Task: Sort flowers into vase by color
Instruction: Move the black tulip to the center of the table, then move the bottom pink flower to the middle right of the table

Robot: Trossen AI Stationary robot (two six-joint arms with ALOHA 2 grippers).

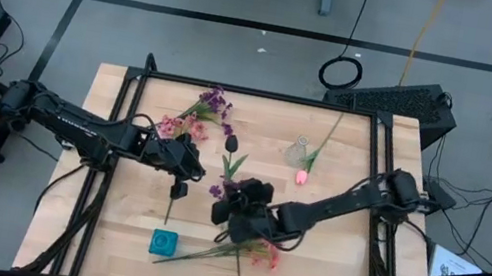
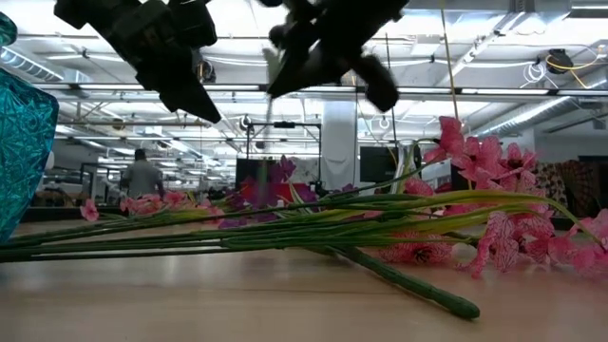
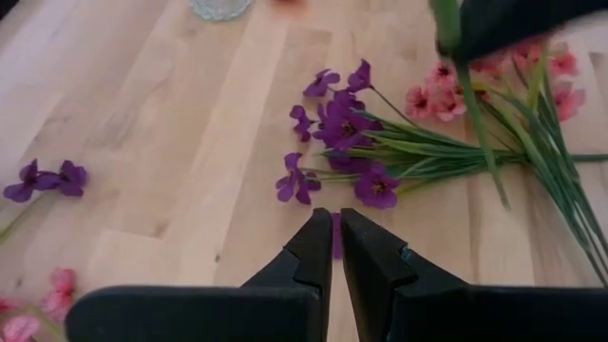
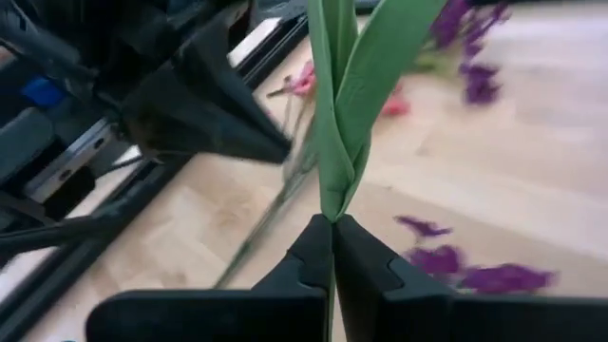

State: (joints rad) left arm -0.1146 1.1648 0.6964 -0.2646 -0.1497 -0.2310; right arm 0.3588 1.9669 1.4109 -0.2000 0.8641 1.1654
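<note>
My right gripper (image 1: pixel 235 187) (image 4: pixel 332 223) is at mid-table, shut on a dark-budded flower (image 1: pixel 233 142) with green leaves. My left gripper (image 1: pixel 178 189) (image 3: pixel 335 223) is just left of it, shut on nothing. A spray of purple blossoms (image 3: pixel 342 142) and pink blossoms (image 1: pixel 256 252) lies flat on the table by its stems. A purple spray (image 1: pixel 215 102) and a pink spray (image 1: pixel 177 128) lie at the far left. A pink bud (image 1: pixel 301 176) on a long stem lies beside a clear vase (image 1: pixel 299 150). A teal vase (image 1: pixel 164 241) stands near the front edge. My left gripper holds nothing between its two fingertips. A thin green stem (image 4: pixel 256 223) lies on the table below the fingers, toward the table's near edge. My right gripper pinches the base of the flower's green leaves (image 4: pixel 334 195) between its two fingertips. The leaves and the bud stretch on past the fingertips toward the table's far edge, lifted clear of the table.
The two grippers are close together over the table's middle. The bundle of stems (image 2: pixel 285 233) lies across the near part of the table, between the teal vase (image 2: pixel 19 142) and the right side. Black rails (image 1: pixel 376 151) frame the tabletop. A person (image 2: pixel 142 176) stands far behind the table.
</note>
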